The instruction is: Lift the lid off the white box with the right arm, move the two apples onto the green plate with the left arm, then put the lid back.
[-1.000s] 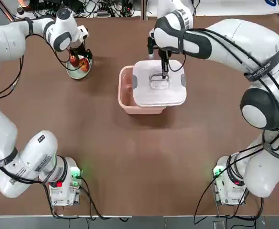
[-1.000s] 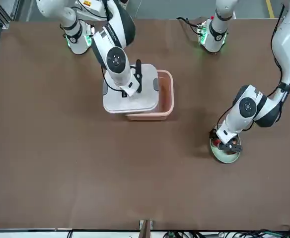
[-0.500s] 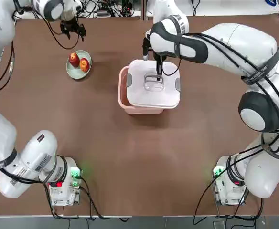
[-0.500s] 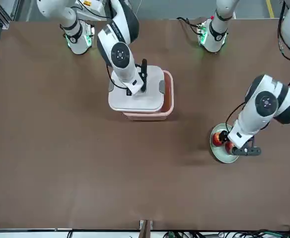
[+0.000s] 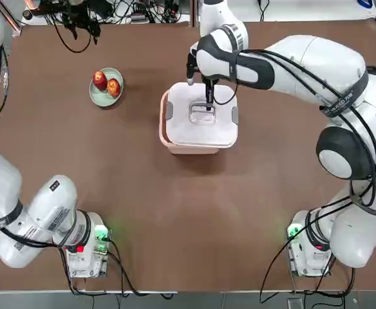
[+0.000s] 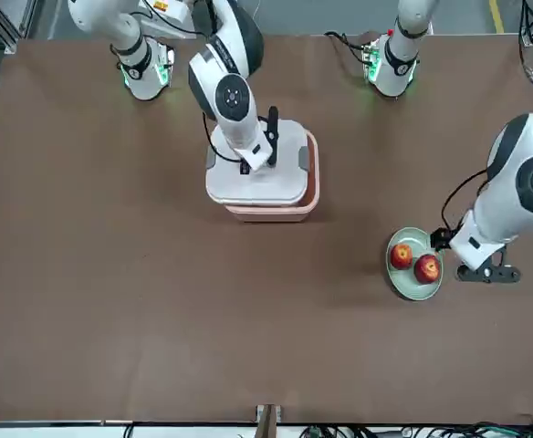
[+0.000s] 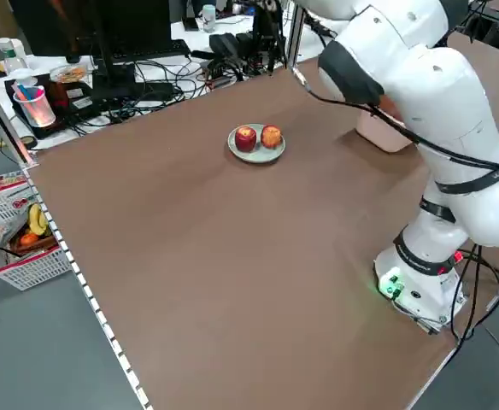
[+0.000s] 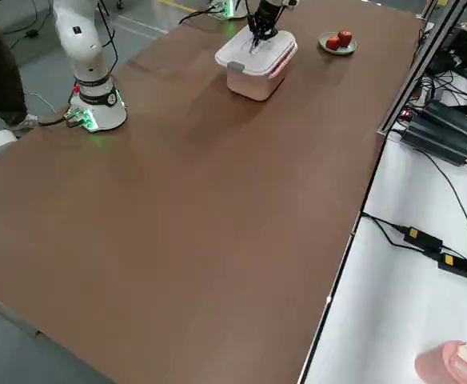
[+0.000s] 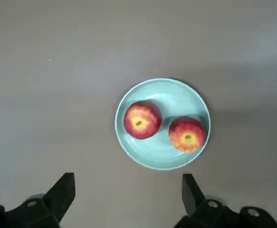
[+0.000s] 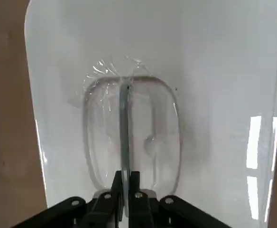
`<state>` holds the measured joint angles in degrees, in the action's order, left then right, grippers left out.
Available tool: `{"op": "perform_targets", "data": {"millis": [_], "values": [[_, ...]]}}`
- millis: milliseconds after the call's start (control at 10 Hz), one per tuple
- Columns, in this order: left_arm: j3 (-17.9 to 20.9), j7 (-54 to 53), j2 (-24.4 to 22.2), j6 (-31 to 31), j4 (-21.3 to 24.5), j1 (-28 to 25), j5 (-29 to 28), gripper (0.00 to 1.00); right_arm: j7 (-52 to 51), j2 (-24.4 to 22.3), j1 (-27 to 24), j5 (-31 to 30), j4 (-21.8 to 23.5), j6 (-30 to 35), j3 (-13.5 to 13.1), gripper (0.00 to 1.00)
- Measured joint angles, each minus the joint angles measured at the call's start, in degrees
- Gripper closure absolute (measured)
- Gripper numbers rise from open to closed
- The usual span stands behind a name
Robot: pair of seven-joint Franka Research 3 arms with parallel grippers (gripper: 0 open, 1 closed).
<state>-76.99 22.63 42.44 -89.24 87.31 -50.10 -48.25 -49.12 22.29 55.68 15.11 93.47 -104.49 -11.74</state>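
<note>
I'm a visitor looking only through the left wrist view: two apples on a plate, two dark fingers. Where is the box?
Observer: The white box is to the robot's right of the green plate, under the right arm.
Visitor: Does it have its lid on?
Observer: Not squarely. The lid covers most of it, but a strip of the box's pink side shows at the edge nearer the plate.
Visitor: Is anything touching the lid?
Observer: Yes, the right gripper is closed on its handle.
</note>
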Motion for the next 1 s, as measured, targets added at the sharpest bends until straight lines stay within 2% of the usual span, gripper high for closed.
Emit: {"op": "perform_targets", "data": {"millis": [100,400,600,800,1000], "values": [[1.7,-3.2,-1.9,1.6,-2.4,0.4,4.6,0.0,0.0,0.3,0.4,-1.0,-0.5,0.0,0.0,0.93],[15.4,-13.6,-12.5,1.8,-6.1,6.0,19.8,0.0,-0.5,0.9,0.5,-4.9,-1.7,2.5,-0.1,0.93],[23.8,-19.4,-20.3,1.8,-6.5,9.4,29.1,0.0,-1.3,0.9,0.5,-5.4,-3.0,4.1,-0.3,0.93],[34.0,-21.5,-26.7,2.0,-6.6,16.2,36.2,0.0,-1.2,1.4,0.6,-5.1,-3.1,4.1,-0.2,0.93],[43.9,-21.5,-30.2,2.4,-6.6,25.0,39.8,0.0,-1.2,2.8,0.7,-5.1,-3.3,4.0,-0.2,0.93]]}}
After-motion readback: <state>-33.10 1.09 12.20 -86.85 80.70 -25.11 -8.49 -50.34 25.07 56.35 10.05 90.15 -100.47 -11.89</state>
